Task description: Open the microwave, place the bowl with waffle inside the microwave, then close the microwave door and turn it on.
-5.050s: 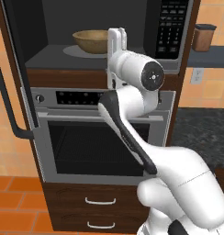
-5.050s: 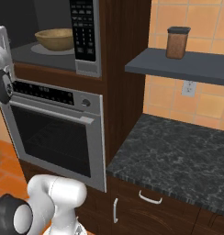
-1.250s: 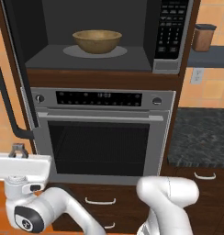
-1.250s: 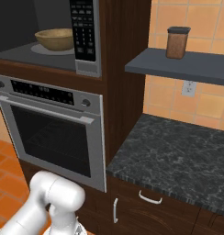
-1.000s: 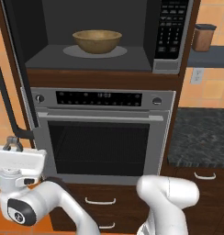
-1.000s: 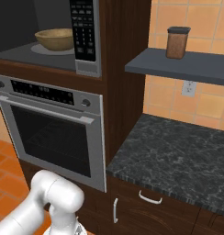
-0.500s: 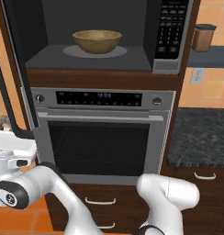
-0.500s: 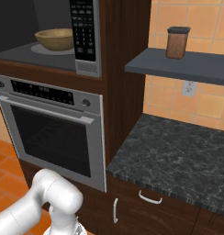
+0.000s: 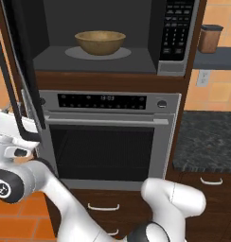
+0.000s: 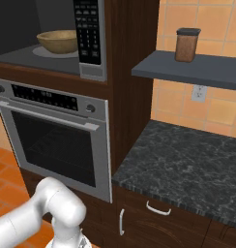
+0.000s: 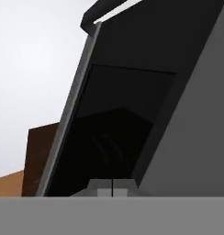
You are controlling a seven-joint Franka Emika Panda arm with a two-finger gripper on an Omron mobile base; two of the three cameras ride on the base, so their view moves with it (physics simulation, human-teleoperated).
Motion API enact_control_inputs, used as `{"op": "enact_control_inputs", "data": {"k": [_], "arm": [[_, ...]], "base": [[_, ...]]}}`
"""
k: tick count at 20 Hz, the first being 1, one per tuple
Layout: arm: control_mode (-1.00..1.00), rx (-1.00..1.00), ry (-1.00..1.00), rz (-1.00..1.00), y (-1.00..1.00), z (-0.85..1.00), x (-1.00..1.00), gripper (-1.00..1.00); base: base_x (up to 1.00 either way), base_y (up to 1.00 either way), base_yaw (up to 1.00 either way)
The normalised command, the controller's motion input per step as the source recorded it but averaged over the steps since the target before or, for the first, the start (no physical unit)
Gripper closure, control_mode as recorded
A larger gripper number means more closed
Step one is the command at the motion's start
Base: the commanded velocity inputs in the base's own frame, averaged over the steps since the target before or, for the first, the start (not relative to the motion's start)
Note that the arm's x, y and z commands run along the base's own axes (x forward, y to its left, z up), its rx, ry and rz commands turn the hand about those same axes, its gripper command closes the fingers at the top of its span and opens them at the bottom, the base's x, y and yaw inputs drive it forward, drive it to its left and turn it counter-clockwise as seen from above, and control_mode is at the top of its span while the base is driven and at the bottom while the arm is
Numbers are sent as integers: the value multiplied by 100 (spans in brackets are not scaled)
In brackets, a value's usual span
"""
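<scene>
**Door swung wide, bowl seated, hand low behind the panel**

At about nine o'clock in the left base view, the white hand [image 9: 13, 142] sits low at the outer face of the open microwave door [image 9: 20, 61]. The door stands edge-on to that camera, a tall dark panel running from the upper-left corner down toward nine, with its black bar handle [image 9: 6, 80] on the far-left side. The hand view looks up along that same door [image 11: 114, 133]: dark glass in a silver-grey frame, slanting from six o'clock up toward twelve, with the end of the handle at the very top. The finger tips are barely visible at the bottom edge there, so I cannot tell whether the pincer is parted or pressed together, nor whether it touches the panel.

Moving right, the microwave [image 9: 108, 42] has its grey cavity exposed, and the bowl [image 9: 100, 42] rests upright on the round turntable, near the middle. The right base view shows the same bowl [image 10: 58, 41] at ten o'clock, inside the cavity, left of the black keypad [image 10: 86, 30]. The waffle is not discernible over the rim from either angle.

Judging from this, placing looks done and closing is the step in hand. What matters is that the door's long axis is vertical and its free edge lies up and to the right of the hand, so a push should sweep it rightward toward the cavity. Below sits the silver oven [image 9: 108, 134]; at far right, a brown canister [image 9: 210, 38] stands on a shelf.
</scene>
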Motion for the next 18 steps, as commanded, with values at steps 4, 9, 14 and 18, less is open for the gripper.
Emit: {"op": "enact_control_inputs", "data": {"k": [4, 9, 14, 18], "arm": [[-100, 42, 0, 2, -99, 78, 0, 100], [-100, 43, 10, 9, -100, 76, 0, 100], [-100, 44, 16, 14, -100, 80, 9, 100], [-100, 41, 8, 19, -100, 32, 51, 100]], "base": [[0, 0, 0], [0, 0, 0], [0, 0, 0], [0, 0, 0]]}}
